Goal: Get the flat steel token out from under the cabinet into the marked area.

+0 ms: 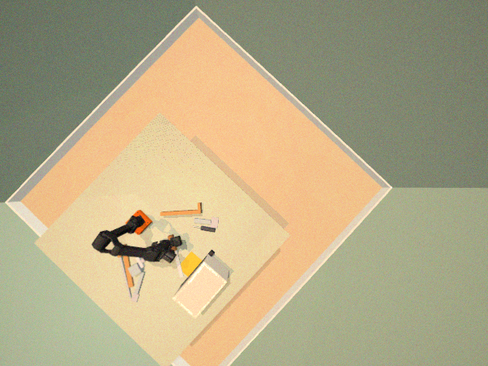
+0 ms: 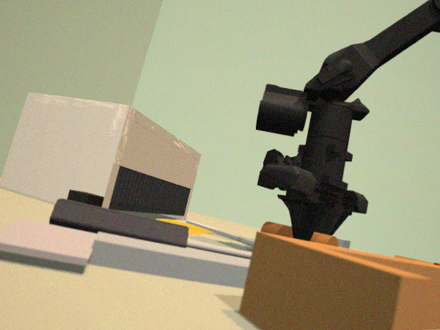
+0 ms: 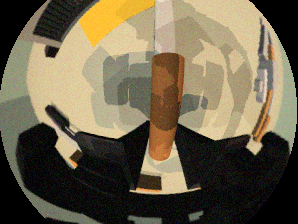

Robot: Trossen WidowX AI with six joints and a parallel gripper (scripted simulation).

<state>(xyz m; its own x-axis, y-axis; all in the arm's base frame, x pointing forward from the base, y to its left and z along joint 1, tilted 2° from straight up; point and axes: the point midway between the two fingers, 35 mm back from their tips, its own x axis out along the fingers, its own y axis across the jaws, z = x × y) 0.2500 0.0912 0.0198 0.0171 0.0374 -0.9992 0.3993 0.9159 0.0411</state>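
My gripper point(image 1: 172, 243) point(image 2: 303, 236) point(image 3: 161, 124) is shut on the round orange-brown handle point(image 2: 325, 239) point(image 3: 167, 95) of a tool, low over the table. The tool's long pale flat blade point(image 1: 179, 265) point(image 2: 224, 232) point(image 3: 165, 27) points toward the cabinet and passes at the left corner of the yellow marked area point(image 1: 191, 263) point(image 2: 199, 229) point(image 3: 112, 20) in the top view; its tip is outside the wrist view. The pale cabinet point(image 1: 201, 290) point(image 2: 66, 147) stands behind that area, its dark vent slots point(image 2: 150, 192) point(image 3: 56, 22) facing it. I cannot make out the steel token in any view.
An orange L-shaped bar point(image 1: 180, 212), a grey-and-pink flat piece point(image 1: 203, 221) and a dark-handled thin rod point(image 1: 208, 228) lie on one side. Another orange bar point(image 1: 128, 272), a grey block point(image 1: 135, 270) and pale thin bars lie on the other. A small black block point(image 1: 211, 253) is at the cabinet's corner.
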